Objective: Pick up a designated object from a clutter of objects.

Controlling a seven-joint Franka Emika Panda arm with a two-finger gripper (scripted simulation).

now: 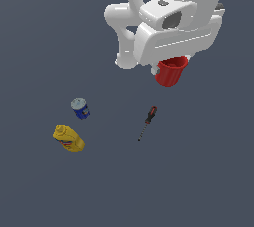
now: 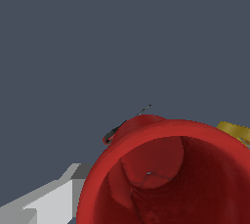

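The red cup (image 1: pixel 171 73) hangs tilted right under my white hand, with its rim up against the hand. In the wrist view the red cup (image 2: pixel 166 174) fills the near field, its open mouth facing the camera. My gripper (image 1: pixel 170 62) is shut across the cup's outside. One grey finger (image 2: pixel 53 196) shows beside the cup's outer wall; the other is hidden. One fingertip shows at the cup's left edge in the exterior view.
The red-and-black screwdriver (image 1: pixel 148 121) lies on the dark floor below the cup and also shows in the wrist view (image 2: pixel 124 122). The blue can (image 1: pixel 81 108) and the yellow mustard bottle (image 1: pixel 68 138) lie toward the exterior view's left. The bottle's edge shows in the wrist view (image 2: pixel 237 131).
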